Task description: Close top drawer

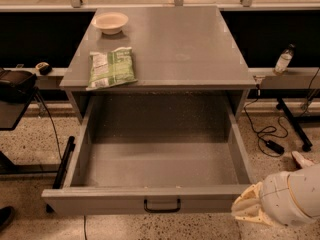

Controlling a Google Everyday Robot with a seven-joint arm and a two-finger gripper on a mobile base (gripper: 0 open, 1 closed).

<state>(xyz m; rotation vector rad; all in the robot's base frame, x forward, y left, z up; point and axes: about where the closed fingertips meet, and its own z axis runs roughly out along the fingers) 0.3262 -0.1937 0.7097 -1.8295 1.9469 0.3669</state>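
Top drawer (115,202) wide open, hand (248,210) by front-rt corner

We see a grey tabletop (200,49) bearing two things. A pale shallow bowl (109,22) stands near its back left corner, and a green snack bag (111,67) lies flat near the left front edge, well apart from the bowl. To the right, a clear bottle (283,60) stands on a low side shelf (290,81). Below it, a black cable (255,129) trails over the speckled floor (30,139) to a small black adapter (273,146). On the left we find a dark boxy object (15,85) and, just behind it, a small round item (43,67); we cannot tell what either is. The gripper (246,211) sits at the lower right, over the floor.
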